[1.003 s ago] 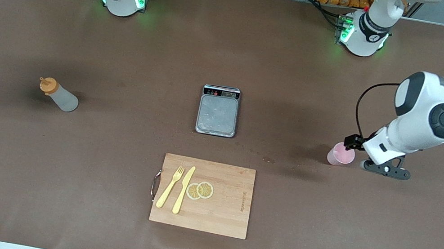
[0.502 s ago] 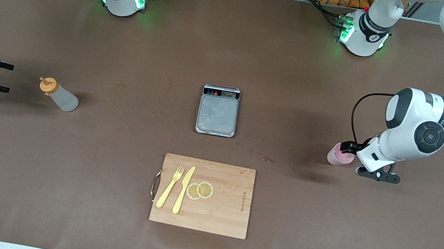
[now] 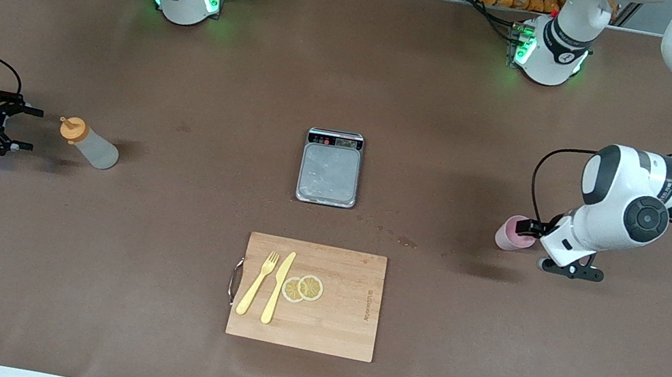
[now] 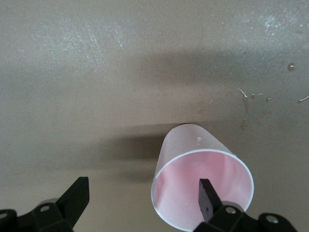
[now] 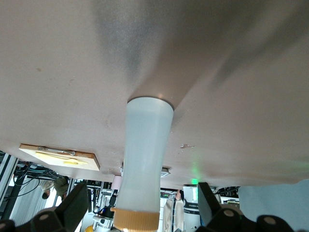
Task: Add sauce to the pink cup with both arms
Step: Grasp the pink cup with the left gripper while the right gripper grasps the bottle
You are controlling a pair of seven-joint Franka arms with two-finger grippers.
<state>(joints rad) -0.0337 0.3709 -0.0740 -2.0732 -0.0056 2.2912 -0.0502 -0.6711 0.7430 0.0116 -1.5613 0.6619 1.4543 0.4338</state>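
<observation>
1. Landmark: the scale (image 3: 330,168) stands mid-table, with the cutting board (image 3: 308,296) nearer to the front camera than it
2. The pink cup (image 3: 512,233) stands upright on the table, well apart from the scale toward the left arm's end
3. The left gripper (image 3: 540,245) is at the pink cup; jaws wide, gripping nothing. In the left wrist view one finger (image 4: 208,199) sits inside the cup's rim (image 4: 203,191), the other outside it
4. The sauce (image 3: 88,145) stands on the table, well apart from the scale toward the right arm's end, orange cap uppermost
5. The right gripper (image 3: 25,128) lies level, just beside the sauce on the side away from the scale; jaws fully apart, holding nothing, and the bottle (image 5: 144,164) lines up with the gap between them
6. On the cutting board lie a yellow fork (image 3: 258,283), a yellow knife (image 3: 278,287) and lemon slices (image 3: 303,288)
</observation>
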